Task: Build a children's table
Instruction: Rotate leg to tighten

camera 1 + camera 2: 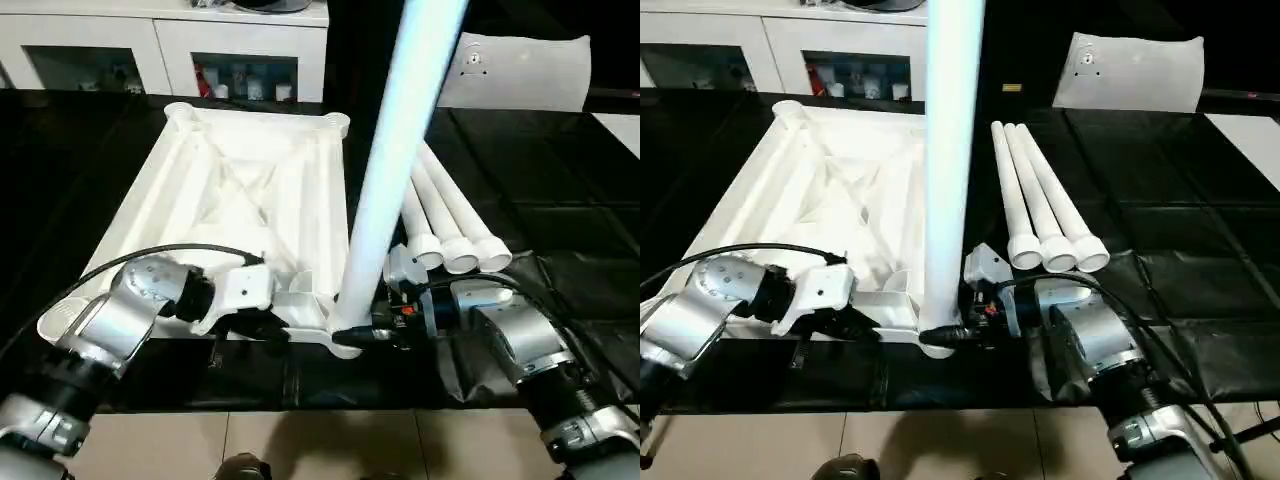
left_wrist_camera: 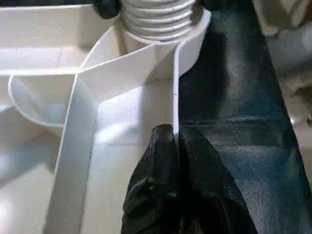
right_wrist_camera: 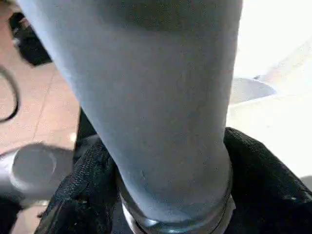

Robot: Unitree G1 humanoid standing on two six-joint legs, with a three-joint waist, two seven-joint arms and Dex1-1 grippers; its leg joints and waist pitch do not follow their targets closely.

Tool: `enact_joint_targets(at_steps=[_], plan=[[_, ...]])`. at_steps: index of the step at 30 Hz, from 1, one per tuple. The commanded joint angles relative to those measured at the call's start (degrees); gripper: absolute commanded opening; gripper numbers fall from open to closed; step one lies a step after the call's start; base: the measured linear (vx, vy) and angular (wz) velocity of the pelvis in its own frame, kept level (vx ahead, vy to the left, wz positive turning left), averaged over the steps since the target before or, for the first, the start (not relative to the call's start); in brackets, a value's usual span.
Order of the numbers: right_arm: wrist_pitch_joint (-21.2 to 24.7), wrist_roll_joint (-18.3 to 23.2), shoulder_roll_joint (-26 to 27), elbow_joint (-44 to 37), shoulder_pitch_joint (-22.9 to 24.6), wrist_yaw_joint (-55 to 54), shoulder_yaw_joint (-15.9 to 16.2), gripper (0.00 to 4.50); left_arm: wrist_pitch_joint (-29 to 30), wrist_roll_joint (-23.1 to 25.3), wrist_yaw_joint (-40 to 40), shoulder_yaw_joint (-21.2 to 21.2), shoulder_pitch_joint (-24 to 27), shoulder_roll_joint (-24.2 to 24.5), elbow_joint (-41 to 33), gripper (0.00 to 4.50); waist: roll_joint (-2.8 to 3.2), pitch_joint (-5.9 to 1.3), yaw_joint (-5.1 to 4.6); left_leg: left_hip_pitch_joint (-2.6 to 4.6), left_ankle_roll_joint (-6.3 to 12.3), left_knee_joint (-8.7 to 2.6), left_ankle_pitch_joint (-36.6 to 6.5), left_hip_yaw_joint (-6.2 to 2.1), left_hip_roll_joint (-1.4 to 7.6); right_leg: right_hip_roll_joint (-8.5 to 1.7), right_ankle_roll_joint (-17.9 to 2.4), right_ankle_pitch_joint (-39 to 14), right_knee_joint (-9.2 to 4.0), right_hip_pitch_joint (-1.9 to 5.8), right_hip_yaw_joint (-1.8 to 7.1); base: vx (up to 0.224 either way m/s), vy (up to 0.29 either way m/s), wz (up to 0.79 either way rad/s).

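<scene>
Two silver forearms reach in from the near edge toward the near rim of the table top (image 1: 250, 190), which lies upside down on the black work surface (image 1: 1200, 290), its ribbed underside facing up and round sockets at its corners. At the near right corner socket, one leg (image 1: 385, 170) stands almost upright, its threaded end seated in the socket and its long axis rising out of the top of the head views, leaning slightly toward the robot's right in the left eye view. Around the base of this leg sits the right gripper (image 1: 958, 336), a black finger on either side of the shaft in the right wrist view, pressed against it. Along the same near rim, the left gripper (image 2: 175, 161) is closed, its two black fingers pinching the thin upright wall of the top just beside the socket. Three more legs (image 1: 1040, 205) lie side by side, touching, on the black surface just right of the top, their long axes running away from the robot with the wider threaded ends nearest it. Beyond them is a stiff white panel like a chair back, and a white cabinet (image 1: 160, 45) stands behind the top.
</scene>
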Motion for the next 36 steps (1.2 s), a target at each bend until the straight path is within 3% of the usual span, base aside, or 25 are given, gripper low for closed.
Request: enact_joint_targets(at_steps=[1,2,3,5,7,8,9,10,11,12,13,15,16,17,18,20,22,26,29,31,33,36], plan=[[2.83,1.34,3.16,-0.07,0.92,-5.02,-0.71,2.76,3.57,-1.61,5.69,2.7,0.66,-2.07,-1.89,0.0,0.47,-3.78,-0.25,1.16,0.28,-4.14,-11.66,-1.26,3.75,-5.63,-13.32,-9.34,-4.47,2.04,3.33,0.0,0.0,0.0],[3.0,1.23,4.13,0.27,0.93,-6.75,-1.12,2.76,4.38,-1.75,6.96,3.36,1.06,-2.49,-2.27,0.0,0.74,-3.72,-0.27,1.39,-0.52,-4.29,-13.3,-1.46,3.74,-5.71,-12.91,-12.29,-4.67,1.97,3.32,0.0,0.0,0.0],[3.34,0.93,7.61,2.03,0.7,-12.75,-2.63,2.76,7.55,-2.12,11.54,5.59,2.51,-4.21,-3.99,0.0,0.59,-3.71,-0.68,1.25,-1.03,-4.43,-13.9,-1.48,3.79,-5.73,-12.67,-13.02,-4.59,2.07,3.39,0.0,0.0,0.0],[3.65,0.99,8.84,2.91,0.49,-14.7,-3.22,2.75,8.89,-2.25,13.23,6.37,2.99,-4.96,-4.75,0.0,0.46,-3.57,-1.5,1.02,-2.02,-4.6,-15.43,-1.82,3.6,-5.89,-11.94,-16.68,-4.91,2.17,3.27,0.0,0.0,0.0],[4.15,0.75,14.55,7.12,-0.93,-23.96,-5.68,2.75,15.19,-1.94,20.81,9.04,5.08,-9.23,-8.61,0.0,-0.07,-3.53,-2.31,0.91,-1.81,-4.61,-14.76,-1.77,3.57,-5.76,-11.35,-17.03,-5.14,2.08,3.38,0.0,0.0,0.0],[4.15,0.75,14.55,7.12,-0.93,-23.96,-5.68,2.75,15.19,-1.94,20.81,9.04,5.08,-9.23,-8.61,0.0,0.14,-3.65,-2.44,1.07,-1.95,-4.48,-14.62,-1.75,3.64,-5.87,-11.52,-16.7,-4.93,2.05,3.42,0.0,0.0,0.0],[3.81,-0.15,17.92,9.62,-1.9,-29.87,-6.52,2.75,18.95,-0.77,26.22,10.14,6.15,-12.79,-10.9,0.0,0.29,-3.68,-2.6,1.25,-1.69,-4.36,-14.43,-1.7,3.53,-5.76,-11.5,-16.88,-5.13,1.91,3.42,0.0,0.0,0.0],[3.84,-0.45,19.25,10.45,-2.29,-32.03,-6.86,2.75,20.05,-0.09,28.14,10.18,6.39,-14.23,-11.68,0.0,0.23,-3.41,-2.96,1.03,-1.57,-4.5,-14.19,-1.66,3.55,-5.58,-11.62,-16.32,-5.2,1.77,3.48,0.0,0.0,0.0],[3.38,-1.19,21.39,12.08,-3.12,-36.33,-7.55,2.75,21.78,0.99,31.35,10.23,6.57,-16.83,-12.83,0.0,-0.05,-3.63,-3.01,1.26,-1.55,-4.37,-14.26,-1.57,3.54,-5.58,-11.57,-16.24,-5.24,1.79,3.46,0.0,0.0,0.0],[3.09,-1.59,22.49,12.96,-3.58,-38.69,-7.96,2.75,22.65,1.51,33.0,10.24,6.6,-18.21,-13.39,0.0,0.16,-3.53,-3.28,1.23,-1.76,-4.45,-14.07,-1.64,3.59,-5.59,-11.67,-16.23,-5.21,1.68,3.48,0.0,0.0,0.0],[3.45,-1.6,23.57,13.61,-4.02,-39.7,-8.29,2.75,23.28,1.59,34.4,9.91,6.37,-19.87,-14.05,0.0,-0.25,-3.6,-3.23,1.25,-1.41,-4.33,-13.9,-1.56,3.43,-5.52,-11.21,-16.23,-5.41,1.78,3.44,0.0,0.0,0.0],[3.8,-1.61,25.18,14.31,-4.62,-41.43,-8.92,2.75,23.93,1.51,35.99,8.95,6.01,-22.34,-15.04,0.0,0.04,-3.66,-3.12,1.14,-0.78,-4.34,-13.0,-1.49,3.49,-5.4,-10.96,-14.24,-5.27,1.78,3.56,0.0,0.0,0.0],[4.33,-1.07,26.09,14.83,-5.08,-42.12,-9.85,2.75,24.0,1.18,36.29,7.87,5.62,-23.56,-15.77,0.0,-0.29,-3.85,-2.93,1.23,-0.37,-4.25,-12.45,-1.4,3.45,-5.29,-10.77,-12.8,-5.23,1.84,3.49,0.0,0.0,0.0],[4.12,-1.11,26.38,15.1,-5.21,-42.6,-10.24,2.75,24.3,1.03,36.45,7.51,5.58,-23.93,-16.22,0.0,-0.19,-3.85,-2.77,1.11,-0.15,-4.26,-11.79,-1.44,3.42,-5.35,-10.74,-11.96,-5.06,1.94,3.5,0.0,0.0,0.0],[3.56,-1.38,26.59,15.39,-5.28,-43.21,-10.53,3.31,24.85,0.92,36.69,7.28,5.64,-24.2,-16.74,0.0,-0.01,-3.91,-2.56,1.01,0.09,-4.3,-11.01,-1.41,3.38,-5.26,-10.59,-10.13,-4.98,2.01,3.47,0.0,0.0,0.0],[3.09,-1.88,26.33,15.62,-5.49,-43.15,-10.48,3.31,25.28,1.47,36.34,6.71,5.5,-23.73,-17.08,0.0,-0.1,-3.97,-2.61,0.94,0.25,-4.26,-10.91,-1.36,3.32,-5.31,-10.56,-9.64,-4.94,2.13,3.48,0.0,0.0,0.0],[2.7,-1.84,26.03,15.4,-5.38,-43.28,-11.29,3.64,25.61,3.15,35.8,6.17,5.59,-22.06,-16.96,0.0,0.27,-4.03,-2.62,1.01,0.07,-4.31,-11.1,-1.47,3.41,-5.35,-10.54,-9.75,-4.91,2.14,3.43,0.0,0.0,0.0],[2.11,-2.13,24.58,13.19,-4.36,-42.38,-11.36,3.97,25.4,3.72,35.55,6.85,5.37,-20.19,-15.86,0.0,0.31,-4.0,-2.73,1.11,-0.33,-4.36,-12.05,-1.46,3.41,-5.24,-10.49,-9.93,-4.98,2.07,3.44,0.0,0.0,0.0],[2.06,-0.62,19.85,5.72,-0.99,-36.46,-11.53,4.23,20.79,2.82,32.55,7.59,4.49,-17.47,-10.65,0.0,0.08,-4.07,-2.31,1.06,0.37,-4.23,-11.03,-1.36,3.32,-5.17,-9.62,-8.55,-5.0,2.31,3.54,0.0,0.0,0.0],[1.98,-0.78,18.93,4.91,-0.58,-35.9,-11.49,4.34,19.87,2.82,31.74,7.42,4.42,-16.94,-9.8,0.0,0.1,-4.14,-2.17,0.94,0.69,-4.27,-9.83,-1.41,3.35,-5.12,-9.82,-6.75,-4.82,2.33,3.45,0.0,0.0,0.0],[1.69,-0.49,13.66,0.61,1.38,-29.8,-10.61,4.43,13.58,2.64,26.62,6.05,4.1,-14.09,-6.47,0.0,0.27,-3.98,-2.01,1.11,0.58,-4.23,-11.26,-1.42,3.23,-5.18,-9.49,-9.13,-5.24,2.27,3.44,0.0,0.0,0.0],[2.12,1.14,9.67,-2.72,2.65,-23.49,-10.19,4.43,10.11,2.45,22.91,5.29,3.45,-11.91,-4.4,0.0,0.24,-4.03,-1.97,1.11,0.6,-4.23,-12.45,-1.42,3.36,-5.25,-9.22,-10.51,-5.24,2.27,3.51,0.0,0.0,0.0]])
